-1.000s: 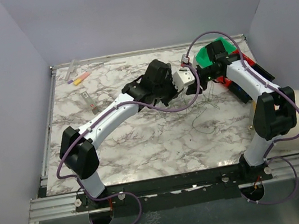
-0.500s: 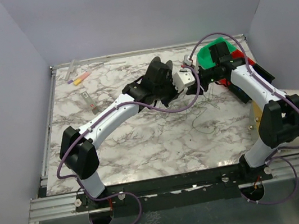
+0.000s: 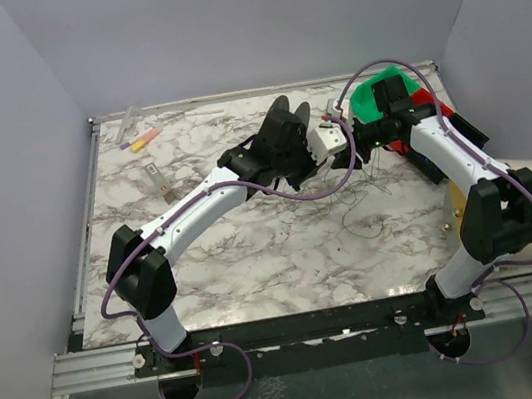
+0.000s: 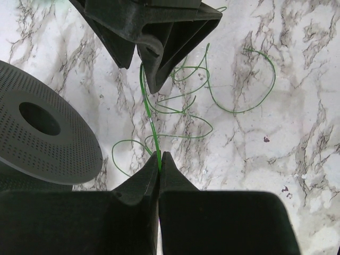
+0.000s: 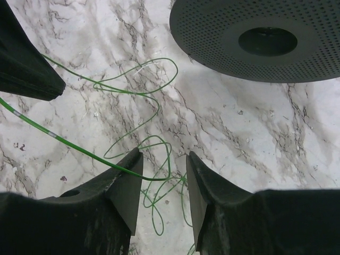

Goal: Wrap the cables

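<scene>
Left wrist view: the left pincer (image 4: 160,161) pinches the thin green cable (image 4: 150,114) taut above its loops on the table (image 4: 297,106), while the right pincer (image 5: 163,159), half open and gripping nothing, has swung closer, likely for a handover.

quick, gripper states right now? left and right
Left gripper: closed, pinching the green cable.
Right gripper: open, jaws apart, cable strands run between them, nothing clamped.
</scene>
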